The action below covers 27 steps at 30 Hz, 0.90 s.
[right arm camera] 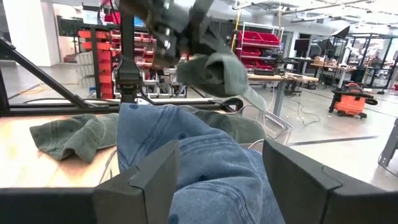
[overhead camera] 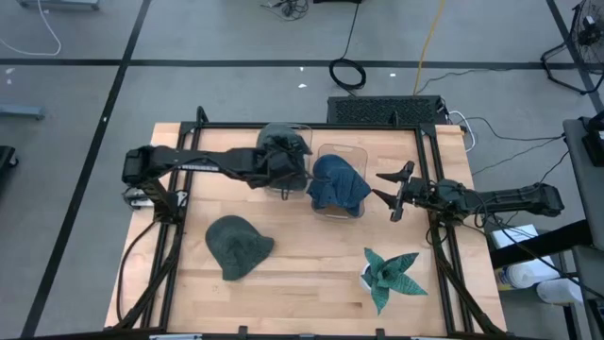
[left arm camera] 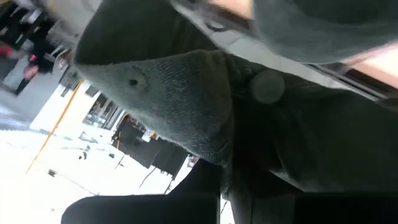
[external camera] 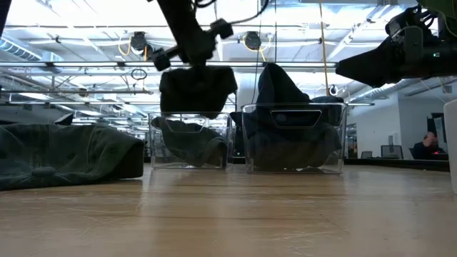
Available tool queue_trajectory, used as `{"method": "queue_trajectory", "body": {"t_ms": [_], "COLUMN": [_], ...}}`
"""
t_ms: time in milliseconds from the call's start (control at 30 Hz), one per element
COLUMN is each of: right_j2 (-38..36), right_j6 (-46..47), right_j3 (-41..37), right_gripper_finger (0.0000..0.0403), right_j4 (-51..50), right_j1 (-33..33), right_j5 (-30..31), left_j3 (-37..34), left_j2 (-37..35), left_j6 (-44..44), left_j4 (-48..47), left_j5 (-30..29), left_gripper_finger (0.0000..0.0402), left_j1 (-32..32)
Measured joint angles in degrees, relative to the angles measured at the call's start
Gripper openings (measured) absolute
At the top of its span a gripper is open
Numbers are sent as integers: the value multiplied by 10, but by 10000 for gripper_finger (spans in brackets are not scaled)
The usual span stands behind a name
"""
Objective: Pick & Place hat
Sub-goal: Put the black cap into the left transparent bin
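My left gripper is shut on a dark grey-green hat that hangs over the left clear bin. Another dark hat lies inside that bin. A blue denim hat sits in the right clear bin. A third, green hat lies flat on the table's near left. My right gripper waits open at the table's right, level with the blue hat, which fills the right wrist view just beyond its fingers. My left gripper holds the hat by bunched cloth at its top; the hat itself hides the exact part and the number of layers. The fingers come from the table's left, slanting down. The hat hangs slack below them, its lower edge about level with the bin's rim.
A green-leaved potted plant stands at the near right of the table. Black frame rails run along both table sides. Bare wood shows between the green hat and the bins.
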Motion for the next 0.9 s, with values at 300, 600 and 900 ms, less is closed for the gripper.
{"method": "queue_trajectory", "body": {"t_ms": [300, 600, 900], "right_j2": [2, 2, 2], "right_j6": [0, 0, 0], "right_j3": [0, 0, 0], "right_gripper_finger": [222, 222, 222], "right_j4": [2, 3, 3], "right_j1": [0, 0, 0], "right_j5": [0, 0, 0], "left_j3": [-75, -158, -205], "left_j2": [-2, -2, -2], "left_j6": [43, 145, 139], "left_j4": [46, 217, 225], "left_j5": [-18, -1, 31], "left_gripper_finger": [4, 4, 4], "left_j1": [2, -17, -30]}}
